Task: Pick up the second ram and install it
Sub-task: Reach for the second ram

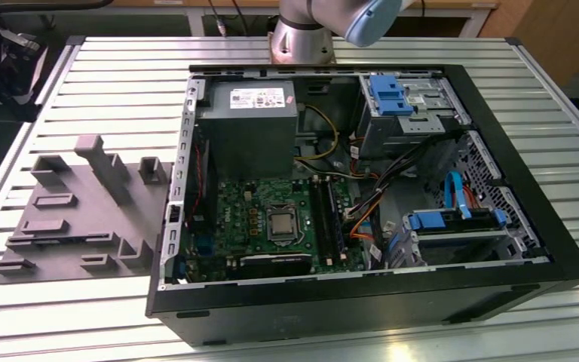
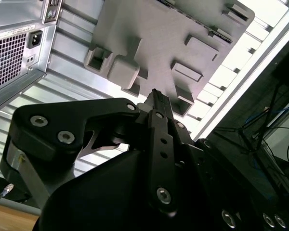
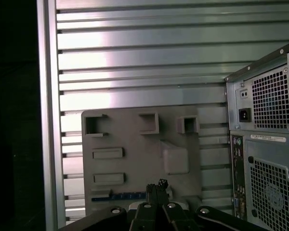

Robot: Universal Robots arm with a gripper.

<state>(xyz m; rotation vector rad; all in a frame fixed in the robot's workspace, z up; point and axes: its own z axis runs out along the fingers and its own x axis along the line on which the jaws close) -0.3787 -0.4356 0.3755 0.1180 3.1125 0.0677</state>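
A thin dark strip with a blue-green edge, which looks like the second ram (image 3: 118,196), lies flat in a slot of the grey holder block (image 3: 135,139). In the exterior view it shows as a dark line (image 1: 56,240) on that block (image 1: 78,219). My gripper (image 3: 156,186) hangs above the block's edge beside the strip, its two fingers pressed together with nothing between them. The second wrist view shows the same fingers (image 2: 156,96) edge-on over the block (image 2: 154,33). The motherboard's long black memory slots (image 1: 327,215) sit inside the open computer case (image 1: 531,249).
The case lies on its side on a slatted aluminium table (image 1: 118,68). Its rear panel with fan grilles (image 3: 269,144) stands close beside the holder block. Cables, blue drive brackets (image 1: 390,94) and a power supply (image 1: 249,113) crowd the case. The table edge (image 3: 48,120) runs along the block's other side.
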